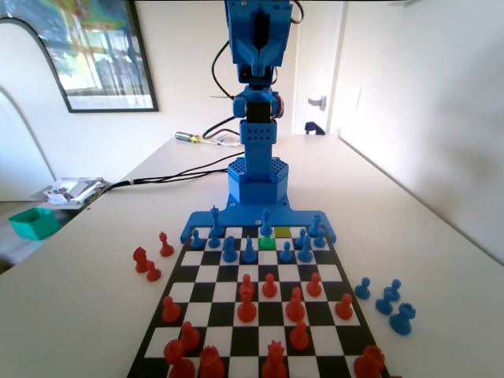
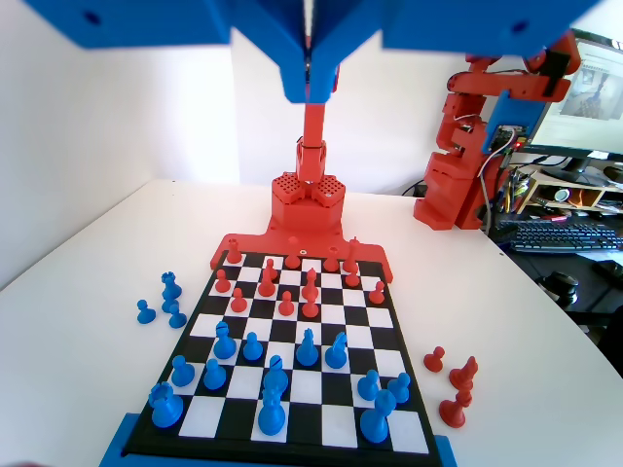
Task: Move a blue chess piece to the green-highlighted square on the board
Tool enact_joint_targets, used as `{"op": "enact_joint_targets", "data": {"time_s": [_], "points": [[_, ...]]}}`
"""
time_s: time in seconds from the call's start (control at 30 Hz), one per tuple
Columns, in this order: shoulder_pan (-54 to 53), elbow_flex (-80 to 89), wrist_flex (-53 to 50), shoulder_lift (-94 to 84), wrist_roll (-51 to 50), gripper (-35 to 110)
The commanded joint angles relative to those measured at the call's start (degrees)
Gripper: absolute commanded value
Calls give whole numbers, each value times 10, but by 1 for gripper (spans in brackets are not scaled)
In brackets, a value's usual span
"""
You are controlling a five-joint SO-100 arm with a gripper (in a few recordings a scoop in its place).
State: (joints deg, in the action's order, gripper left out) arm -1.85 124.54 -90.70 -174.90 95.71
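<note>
The green-highlighted square (image 1: 267, 243) shows in the fixed view, in the second row from the blue arm's end of the chess board (image 1: 335, 272). A blue piece stands on it, so the board shows the wanted result.

Nearest to the green square are a tall blue piece (image 1: 267, 223) just behind it in the back row, a blue pawn (image 1: 249, 250) just to its left and another blue pawn (image 1: 287, 252) just to its right. A yellow-highlighted square (image 1: 283, 232) touches the green square's far right corner and is bare. It may mark where the move starts, though that is only a guess.

In the wrist view the pincer (image 2: 311, 89) hangs high over the board with its jaws pressed together and nothing between them. The height probably keeps it clear of the crowded blue rows.

Farther from the green square, red pieces (image 1: 270, 285) fill the near half of the board. A cluster of blue pieces (image 1: 386, 299) stands off the board on the counter (image 1: 409, 228), to the right in the fixed view, likely set aside as captured.
</note>
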Motion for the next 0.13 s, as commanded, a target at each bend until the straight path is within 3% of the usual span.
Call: {"op": "enact_joint_targets", "data": {"time_s": [0.0,0.1], "points": [[-2,4,7,-2,7,1],[-2,4,7,-2,7,1]]}}
